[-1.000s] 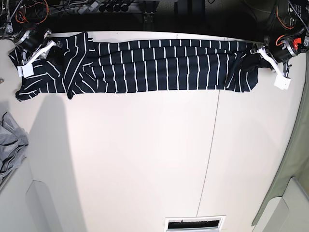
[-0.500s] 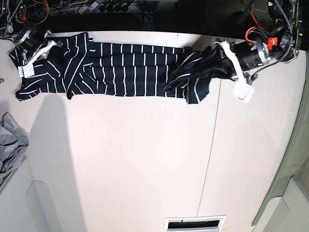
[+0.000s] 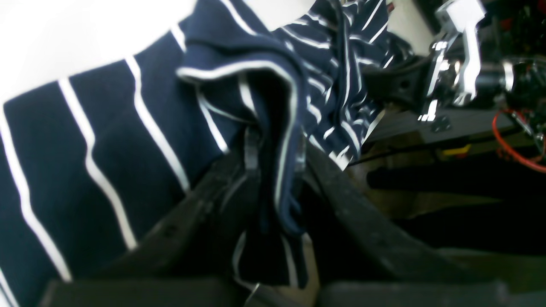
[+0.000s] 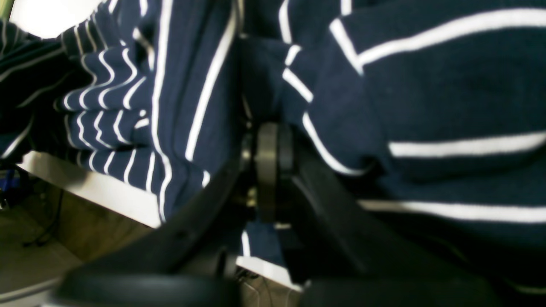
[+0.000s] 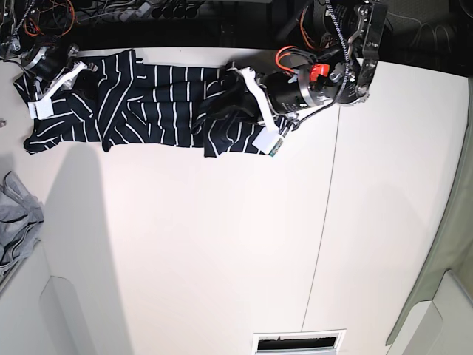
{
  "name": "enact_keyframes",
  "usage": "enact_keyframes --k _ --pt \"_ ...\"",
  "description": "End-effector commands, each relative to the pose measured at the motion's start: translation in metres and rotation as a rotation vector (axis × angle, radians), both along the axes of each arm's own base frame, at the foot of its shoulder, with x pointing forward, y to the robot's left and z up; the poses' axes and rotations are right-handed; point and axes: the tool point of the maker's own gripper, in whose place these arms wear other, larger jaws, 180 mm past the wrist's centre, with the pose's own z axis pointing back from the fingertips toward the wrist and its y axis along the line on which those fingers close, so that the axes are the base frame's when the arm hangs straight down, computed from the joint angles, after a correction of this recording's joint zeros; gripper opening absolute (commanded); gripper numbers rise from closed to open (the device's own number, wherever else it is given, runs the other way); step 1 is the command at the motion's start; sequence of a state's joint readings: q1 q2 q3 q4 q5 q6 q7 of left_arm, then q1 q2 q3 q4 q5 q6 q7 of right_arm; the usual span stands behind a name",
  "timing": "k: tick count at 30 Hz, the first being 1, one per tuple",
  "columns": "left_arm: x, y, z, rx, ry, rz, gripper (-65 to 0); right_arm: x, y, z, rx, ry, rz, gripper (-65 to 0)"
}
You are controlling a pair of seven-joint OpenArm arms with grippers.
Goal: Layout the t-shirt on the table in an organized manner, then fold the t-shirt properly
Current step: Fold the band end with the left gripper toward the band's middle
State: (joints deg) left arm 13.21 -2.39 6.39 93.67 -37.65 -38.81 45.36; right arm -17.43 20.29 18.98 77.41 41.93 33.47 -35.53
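The dark navy t-shirt (image 5: 148,100) with thin white stripes lies along the far edge of the white table (image 5: 222,244). Its right part is folded back leftward into a bunch (image 5: 229,115). My left gripper (image 5: 235,90) is shut on that end's hem; the left wrist view shows the gripper (image 3: 275,153) pinching the fabric (image 3: 106,140). My right gripper (image 5: 83,72) is shut on the shirt's left end at the far left corner; the right wrist view shows the gripper (image 4: 268,140) buried in striped cloth (image 4: 426,106).
A plain grey cloth (image 5: 16,222) hangs at the table's left edge. A thin dark seam (image 5: 325,214) crosses the table right of centre. A slotted vent (image 5: 299,342) sits at the near edge. Cables and dark gear (image 5: 148,11) lie behind the far edge.
My left gripper has swept left along the far edge, carrying the shirt's right end over the body. The shirt now spans about two-thirds of its former length. The right gripper has stayed put.
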Motion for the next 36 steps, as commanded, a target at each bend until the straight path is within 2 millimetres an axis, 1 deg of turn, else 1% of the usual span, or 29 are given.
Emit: enact_keyframes --k 1,3,4,6,7,8,10,11,12,13,17,21,24,25,27,30,33,34,36 --pt "0.007 -0.007 0.007 -0.037 -0.021 0.014 -65.0 -0.005 -0.006 -0.003 -0.041 0.028 0.025 -65.0" --pt "0.008 -0.012 -0.003 -0.046 0.003 0.028 -65.0 -0.005 -0.006 -0.003 -0.041 0.028 0.026 -65.0" --pt "0.008 -0.013 -0.007 -0.049 0.014 0.034 -60.7 -0.005 -0.006 -0.003 -0.041 0.028 0.025 -65.0" --pt "0.01 -0.015 -0.014 -0.053 0.033 0.038 -42.9 -0.005 -0.006 -0.003 -0.041 0.027 0.025 -65.0" --pt "0.011 -0.015 -0.015 -0.054 0.038 0.04 -35.7 -0.005 -0.006 -0.003 -0.041 0.027 0.025 -65.0" --pt "0.011 -0.015 -0.015 -0.058 0.04 0.04 -31.5 -0.005 -0.006 -0.003 -0.041 0.027 0.025 -61.5" --pt "0.01 -0.017 -0.013 -0.074 0.047 0.037 -30.6 -0.004 -0.006 -0.003 -0.041 0.027 0.025 -47.2" --pt "0.008 -0.019 -0.01 -0.094 0.054 0.024 -30.6 -0.003 -0.006 -0.002 -0.042 0.022 0.027 -41.5" --pt "0.006 -0.021 -0.007 -0.118 0.071 0.019 -30.6 -0.001 -0.006 0.001 -0.044 0.014 0.03 -37.8" --pt "0.004 -0.024 -0.004 -0.147 0.091 0.011 -30.6 0.002 -0.004 0.004 -0.046 0.0 0.035 -35.7" --pt "-0.002 -0.032 0.013 -0.27 0.147 -0.006 -30.6 0.021 0.002 0.03 -0.067 -0.089 0.072 -35.2" --pt "-0.003 -0.033 0.016 -0.291 0.155 -0.006 -30.6 0.036 0.012 0.062 -0.104 -0.169 0.139 -35.3" --pt "-0.003 -0.033 0.016 -0.291 0.155 -0.006 -30.6 0.042 0.014 0.078 -0.136 -0.203 0.17 -35.3" --pt "-0.003 -0.033 0.016 -0.29 0.154 -0.007 -30.6 0.044 0.011 0.082 -0.146 -0.213 0.166 -35.3" --pt "-0.003 -0.031 0.015 -0.284 0.155 -0.007 -30.7 0.048 -0.003 0.09 -0.169 -0.233 0.125 -35.3" --pt "-0.004 -0.024 0.011 -0.261 0.159 -0.01 -30.7 0.052 -0.036 0.102 -0.214 -0.262 0.037 -35.3" --pt "-0.004 -0.009 0.008 -0.216 0.148 -0.02 -30.7 0.05 -0.072 0.109 -0.274 -0.265 -0.037 -34.7" --pt "-0.004 -0.005 0.009 -0.206 0.139 -0.023 -30.7 0.049 -0.083 0.108 -0.294 -0.252 -0.05 -31.6" --pt "-0.002 0.002 0.014 -0.197 0.119 -0.032 -30.7 0.047 -0.103 0.104 -0.313 -0.236 -0.079 -21.8"
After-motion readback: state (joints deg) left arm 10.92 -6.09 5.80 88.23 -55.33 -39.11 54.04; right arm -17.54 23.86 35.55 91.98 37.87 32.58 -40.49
